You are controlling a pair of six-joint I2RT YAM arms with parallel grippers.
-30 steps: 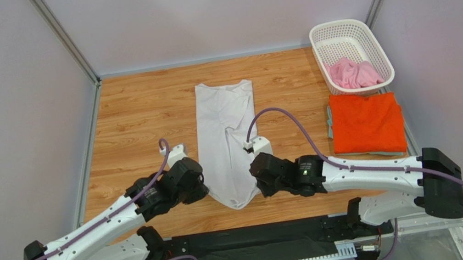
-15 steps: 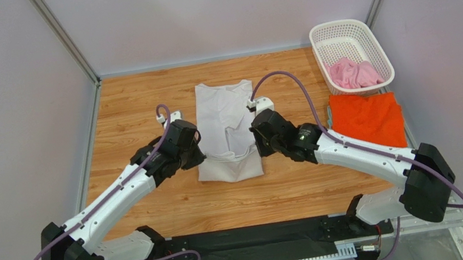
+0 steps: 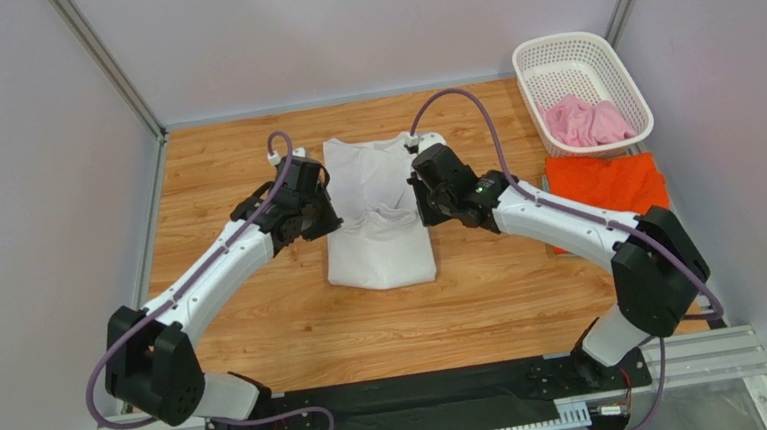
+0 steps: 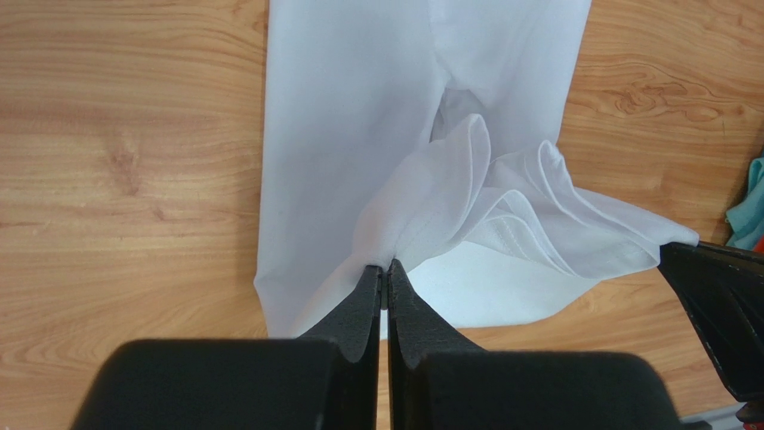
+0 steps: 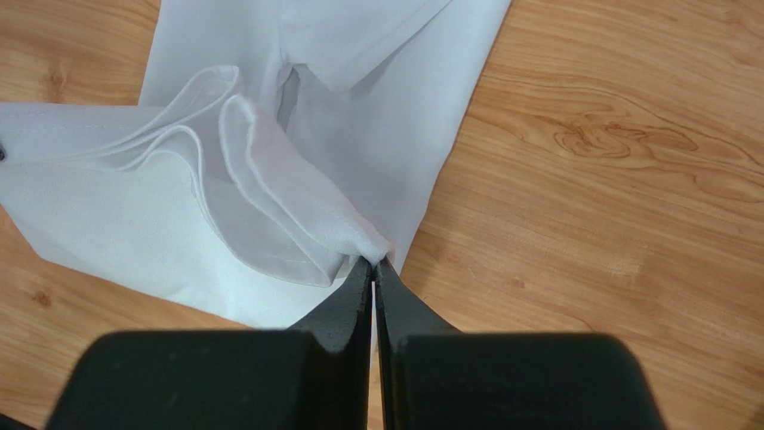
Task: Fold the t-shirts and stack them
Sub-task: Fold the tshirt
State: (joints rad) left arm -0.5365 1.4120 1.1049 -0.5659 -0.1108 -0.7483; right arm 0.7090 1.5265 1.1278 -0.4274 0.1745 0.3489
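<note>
At the middle of a wood-grain worktop (image 3: 241,307), a half-folded white t-shirt (image 3: 380,252) is pinched by the closed left hand (image 4: 386,269) and right hand (image 5: 374,262). An orange t-shirt (image 3: 628,194) is laid flat rightward; beyond, a pink t-shirt (image 3: 585,122) is bunched in a basket (image 3: 557,41). Pale walls (image 3: 356,12) are seen around.

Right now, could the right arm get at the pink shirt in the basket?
Probably not yet: the right gripper is shut on the white shirt. Nothing stands between it and the open basket, only the flat orange shirt, so after letting go the pink shirt looks reachable.
</note>
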